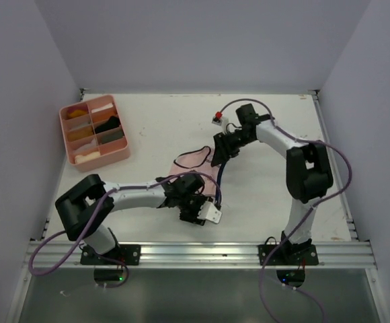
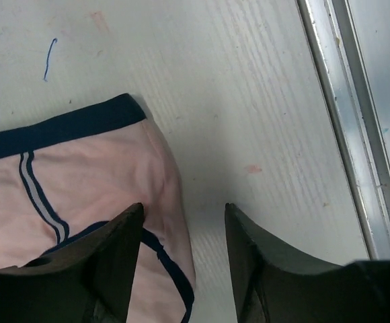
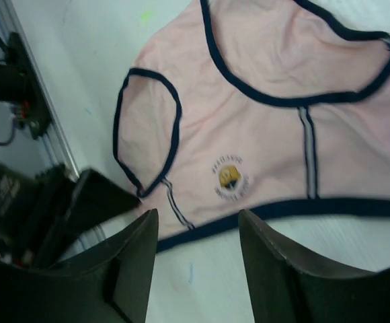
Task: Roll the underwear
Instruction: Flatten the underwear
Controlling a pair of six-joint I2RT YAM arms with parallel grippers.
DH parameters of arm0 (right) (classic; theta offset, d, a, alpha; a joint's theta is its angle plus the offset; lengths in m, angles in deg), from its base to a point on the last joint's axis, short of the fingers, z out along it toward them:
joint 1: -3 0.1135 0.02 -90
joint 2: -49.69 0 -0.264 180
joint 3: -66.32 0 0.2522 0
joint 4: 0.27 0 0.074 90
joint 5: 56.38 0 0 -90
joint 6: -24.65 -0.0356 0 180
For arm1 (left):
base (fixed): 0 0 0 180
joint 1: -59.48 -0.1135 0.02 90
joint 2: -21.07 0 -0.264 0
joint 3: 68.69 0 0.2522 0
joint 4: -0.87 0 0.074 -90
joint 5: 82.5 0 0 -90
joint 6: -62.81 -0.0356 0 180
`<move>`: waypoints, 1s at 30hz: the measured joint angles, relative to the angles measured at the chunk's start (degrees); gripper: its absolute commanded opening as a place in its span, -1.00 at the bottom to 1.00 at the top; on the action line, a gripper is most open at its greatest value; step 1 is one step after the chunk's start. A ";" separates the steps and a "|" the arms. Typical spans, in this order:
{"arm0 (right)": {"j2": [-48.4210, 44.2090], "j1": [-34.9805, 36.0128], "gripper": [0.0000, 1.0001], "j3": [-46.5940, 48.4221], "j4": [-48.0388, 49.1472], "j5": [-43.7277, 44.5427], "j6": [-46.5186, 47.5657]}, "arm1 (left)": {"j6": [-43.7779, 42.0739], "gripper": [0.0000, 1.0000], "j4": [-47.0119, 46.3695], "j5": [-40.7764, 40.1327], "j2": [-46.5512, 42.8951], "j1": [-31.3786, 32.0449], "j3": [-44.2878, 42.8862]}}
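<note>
- Pink compartment tray point(image 1: 65, 133), upper left of the top view: it stands well apart from the work area. Some compartments hold small dark, tan and pale items, and what they are cannot be told. No hazard is expected here.
- Left gripper point(image 1: 202, 212) point(image 2: 181, 262), lower centre of the top view: the jaws stand apart and grip nothing. In the left wrist view one finger point(image 2: 114, 262) overlaps the hem corner of the garment, and the other is over bare table point(image 1: 154, 114).
  - Likely fault: closing here would pinch only the dark edging or a single layer, so the roll would start skewed.
  - Likely fault: pressing down while travelling would drag the whole cloth instead of turning it over.
  - The aluminium front rail point(image 2: 356, 134) is near, so a pull toward it could bunch the fabric against it.
- Pale pink underwear point(image 1: 193, 160) point(image 2: 81, 182) point(image 3: 269, 141), centre of the top view: it lies flat and unrolled between the two grippers. The soft cloth will probably spring open if it is released before the roll is tight.
- Right gripper point(image 1: 220, 153) point(image 3: 198, 269), right of centre: the jaws are apart and empty, above the waistband.
  - Likely fault: closing in this position would catch nothing.
  - The left gripper shows at lower left of the right wrist view, so a converging move risks contact between the tools.
</note>
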State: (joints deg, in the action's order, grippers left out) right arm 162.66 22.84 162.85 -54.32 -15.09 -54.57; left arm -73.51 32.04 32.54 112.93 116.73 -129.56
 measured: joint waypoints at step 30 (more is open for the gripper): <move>-33.35 29.18 -0.19 -34.62 9.11 28.28 36.35 | -8.44 -0.05 11.52 10.23 -8.68 -22.05 4.94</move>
State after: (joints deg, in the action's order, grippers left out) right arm 129.31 52.01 128.22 -45.21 13.20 -18.22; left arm -81.95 43.56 42.77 104.25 94.68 -124.62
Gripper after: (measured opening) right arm 0.405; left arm 0.472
